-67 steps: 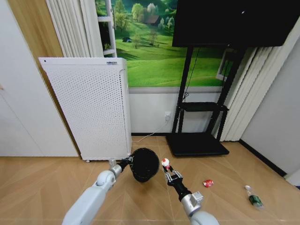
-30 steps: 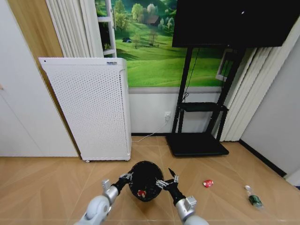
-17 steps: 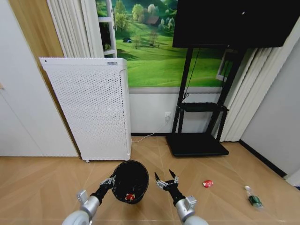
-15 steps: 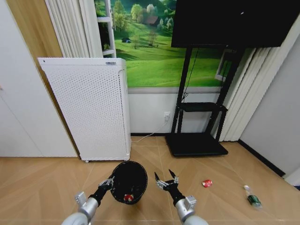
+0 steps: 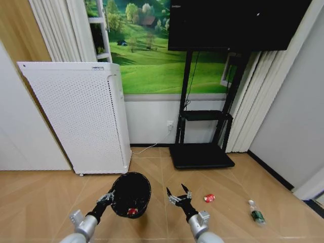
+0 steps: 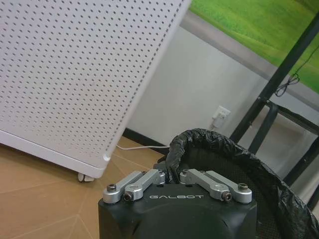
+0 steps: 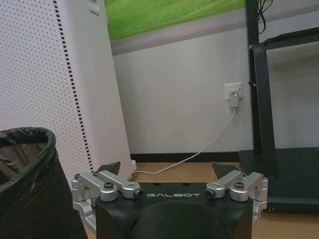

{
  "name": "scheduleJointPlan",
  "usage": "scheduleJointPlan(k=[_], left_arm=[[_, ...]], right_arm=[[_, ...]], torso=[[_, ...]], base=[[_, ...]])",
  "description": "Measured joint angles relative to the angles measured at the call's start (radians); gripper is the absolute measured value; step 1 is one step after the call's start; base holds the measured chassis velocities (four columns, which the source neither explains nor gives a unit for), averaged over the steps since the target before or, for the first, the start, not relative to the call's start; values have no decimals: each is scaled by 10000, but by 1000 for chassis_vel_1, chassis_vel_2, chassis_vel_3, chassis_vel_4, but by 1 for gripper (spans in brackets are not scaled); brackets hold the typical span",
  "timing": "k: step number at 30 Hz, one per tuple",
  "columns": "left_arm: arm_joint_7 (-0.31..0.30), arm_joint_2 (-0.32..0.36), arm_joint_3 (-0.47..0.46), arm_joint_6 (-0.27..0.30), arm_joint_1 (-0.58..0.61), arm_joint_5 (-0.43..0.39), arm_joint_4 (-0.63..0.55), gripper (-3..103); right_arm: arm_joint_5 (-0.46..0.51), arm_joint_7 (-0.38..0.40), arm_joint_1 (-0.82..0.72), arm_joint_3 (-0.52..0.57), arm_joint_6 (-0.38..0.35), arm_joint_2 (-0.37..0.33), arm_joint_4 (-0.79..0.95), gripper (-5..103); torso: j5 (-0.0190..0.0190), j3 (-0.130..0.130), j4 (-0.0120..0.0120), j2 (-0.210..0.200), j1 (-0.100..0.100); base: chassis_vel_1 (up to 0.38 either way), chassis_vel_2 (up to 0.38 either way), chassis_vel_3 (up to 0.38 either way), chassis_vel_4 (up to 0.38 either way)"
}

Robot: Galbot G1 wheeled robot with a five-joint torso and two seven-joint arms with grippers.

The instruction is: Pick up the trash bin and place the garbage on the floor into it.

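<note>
Trash bin (image 5: 130, 194) pinched at rim by left hand (image 5: 109, 196), right hand (image 5: 178, 195) spread beside, white cabinet (image 5: 76, 115) behind.

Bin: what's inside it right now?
Head view shows one red-and-white wrapper lying in the bin, which the left gripper holds by the rim. A black liner covers the walls. The near wall hides part of the bottom, so anything there can't be seen.

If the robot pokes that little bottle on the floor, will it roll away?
Probably. The bottle lies on its side on the smooth wooden floor, and round things lying flat tend to roll. It is small and looks like clear plastic, so it is likely light and easy to knock. Its label may add a little grip.
</note>
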Motion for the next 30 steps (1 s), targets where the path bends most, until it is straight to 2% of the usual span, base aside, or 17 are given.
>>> scheduleJointPlan(k=[10, 20, 25, 28, 30], left_arm=[[99, -76, -946, -69, 531, -171, -171, 7], [91, -178, -1051, -92, 661, -178, -267, 7], [-253, -286, -1211, -50, 745, -235, -230, 7], [-610, -376, -1618, 94, 915, -243, -89, 7], [-793, -396, -2047, 171, 1036, -272, -12, 7]], right_arm=[[-191, -25, 647, -94, 1, -34, -576, 100], [-408, -21, 535, -49, 115, 60, -625, 100], [-838, 3, 644, -45, 349, 188, -912, 100], [-954, 223, 980, -64, -18, 298, -1415, 100], [-809, 571, 1452, -194, -600, 403, -2079, 100]], torso=[[-4, 0, -3, 0, -1], [0, -1, -4, 0, 0], [1, -1, -4, 0, -1], [-2, 0, -6, -1, 0], [-1, 0, -3, -1, 0]], base=[[-29, -25, 27, 27], [-181, -166, 183, 184], [-228, -224, 231, 224], [-141, -160, 174, 111], [-58, -24, 57, 45]])
